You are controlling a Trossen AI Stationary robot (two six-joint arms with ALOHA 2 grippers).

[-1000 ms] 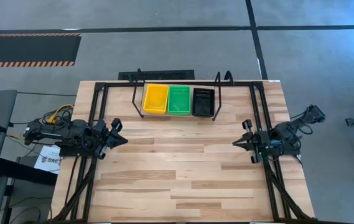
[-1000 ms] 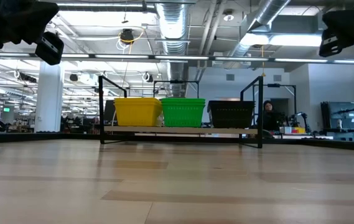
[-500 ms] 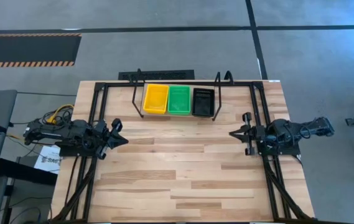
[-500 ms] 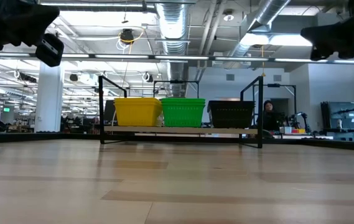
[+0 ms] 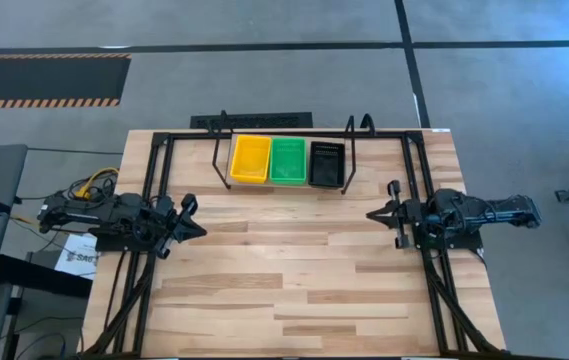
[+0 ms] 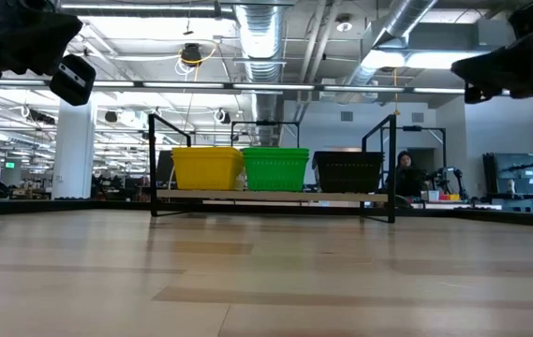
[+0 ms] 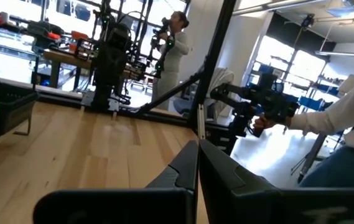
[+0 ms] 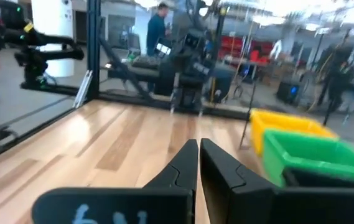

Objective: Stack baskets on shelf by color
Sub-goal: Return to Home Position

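A yellow basket [image 5: 249, 158], a green basket [image 5: 287, 160] and a black basket [image 5: 326, 163] sit side by side on the low black shelf [image 5: 222, 160] at the table's far edge; the low view shows them too, the yellow basket [image 6: 207, 167], the green basket [image 6: 275, 168] and the black basket [image 6: 347, 171], resting on their bottoms. My left gripper [image 5: 200, 227] is shut and empty above the table's left side. My right gripper [image 5: 371, 214] is slightly open and empty above the right side. Both point toward the table's middle.
The large black frame [image 5: 284, 134] edges the wooden table. Bare wood [image 5: 284, 270] lies between the two grippers and toward the near edge. People show in the room beyond the table in the wrist views.
My right gripper has moved a little toward the table's far edge and left, and its arm has swung so that it lies level across the right edge. My left gripper has kept still. The baskets have not moved.
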